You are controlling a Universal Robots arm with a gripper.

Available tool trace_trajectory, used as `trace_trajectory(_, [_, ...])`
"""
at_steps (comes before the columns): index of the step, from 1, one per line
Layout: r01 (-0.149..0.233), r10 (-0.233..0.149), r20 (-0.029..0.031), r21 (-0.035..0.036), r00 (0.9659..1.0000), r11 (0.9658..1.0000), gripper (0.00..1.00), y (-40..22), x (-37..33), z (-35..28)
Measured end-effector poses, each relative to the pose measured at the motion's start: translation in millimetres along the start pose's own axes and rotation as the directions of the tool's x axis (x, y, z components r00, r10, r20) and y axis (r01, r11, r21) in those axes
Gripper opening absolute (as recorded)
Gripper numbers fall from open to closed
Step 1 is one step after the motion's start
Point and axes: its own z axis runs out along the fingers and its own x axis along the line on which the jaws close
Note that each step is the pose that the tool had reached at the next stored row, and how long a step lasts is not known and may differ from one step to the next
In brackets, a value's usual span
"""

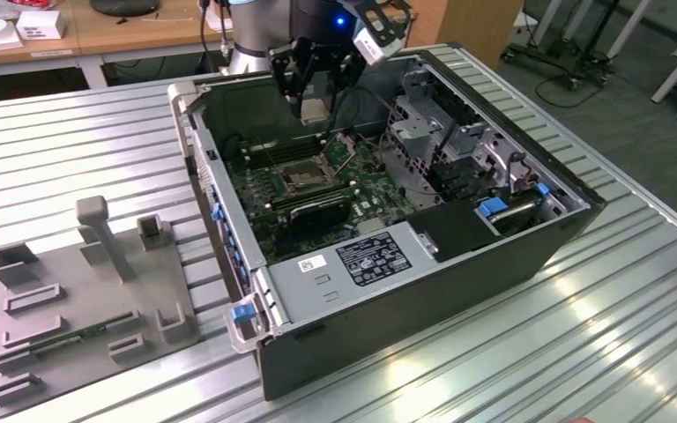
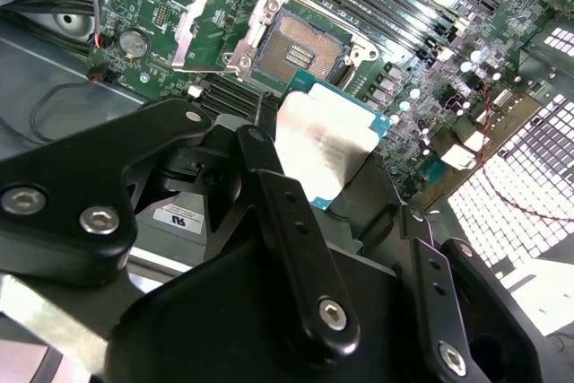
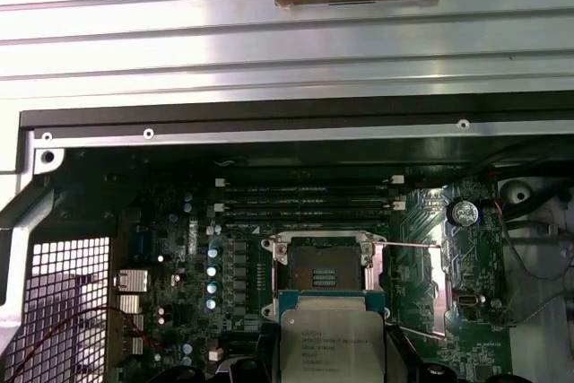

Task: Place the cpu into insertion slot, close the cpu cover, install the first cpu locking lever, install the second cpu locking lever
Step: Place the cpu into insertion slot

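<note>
You have the cpu (image 2: 327, 145) aloft.
Your jaws pinch it close by the open insertion slot (image 2: 300, 47); the cpu cover (image 2: 188, 33) lies flipped back beside it.

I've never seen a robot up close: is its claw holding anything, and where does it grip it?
Yes. The claw holds the cpu, pinched by what look like two opposite side edges, near the slot.

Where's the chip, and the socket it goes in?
cpu (image 2: 327, 145): second wrist view, middle of its metal top.
slot (image 2: 300, 47): second wrist view, dark centre of the socket.
</note>
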Motion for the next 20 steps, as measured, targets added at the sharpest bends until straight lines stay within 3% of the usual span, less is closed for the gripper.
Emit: trace_trajectory(20, [0.000,0.000,0.0002,-0.0003,1.0000,1.0000,0.54,-0.3,-0.1,3.2])
